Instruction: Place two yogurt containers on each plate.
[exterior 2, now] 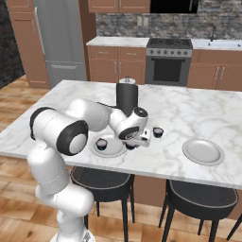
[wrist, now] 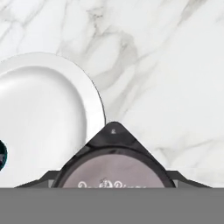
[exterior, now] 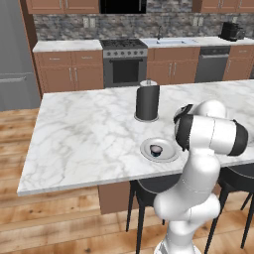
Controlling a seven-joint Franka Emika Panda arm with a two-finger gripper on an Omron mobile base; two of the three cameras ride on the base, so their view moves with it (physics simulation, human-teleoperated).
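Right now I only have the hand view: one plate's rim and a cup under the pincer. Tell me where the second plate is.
Observer: The second plate lies bare near the counter's front edge, off to the right of the pincer.
Operator: Report any loose cups.
Observer: One yogurt container stands on the counter between the two plates, on neither.
Operator: Name anything tall nearby.
Observer: A black cylinder stands behind the near plate.
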